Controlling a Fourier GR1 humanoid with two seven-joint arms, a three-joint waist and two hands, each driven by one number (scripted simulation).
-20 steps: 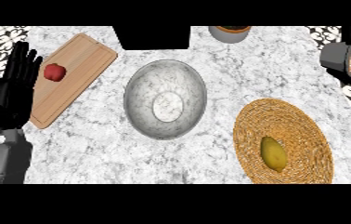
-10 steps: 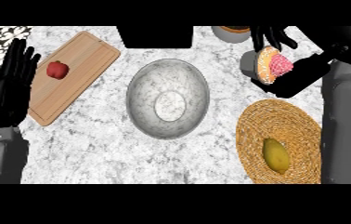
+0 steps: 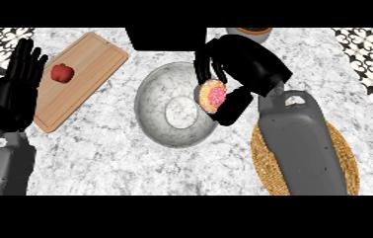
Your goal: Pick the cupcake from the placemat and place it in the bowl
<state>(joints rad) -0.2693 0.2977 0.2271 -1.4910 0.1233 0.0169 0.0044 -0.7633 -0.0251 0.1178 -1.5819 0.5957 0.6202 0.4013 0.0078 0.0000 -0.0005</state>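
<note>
My right robot hand (image 3: 244,66) curls round the cupcake (image 3: 212,96), pink-frosted and tipped on its side, over the right rim of the bowl (image 3: 164,128). The carry looks nearly done; next I should move it further over the basin and release. The bowl is dull, round metal on a marbled table (image 3: 102,158); the woven placemat (image 3: 270,170) lies under my forearm. My left robot hand (image 3: 20,91) rests open at the left edge.
</note>
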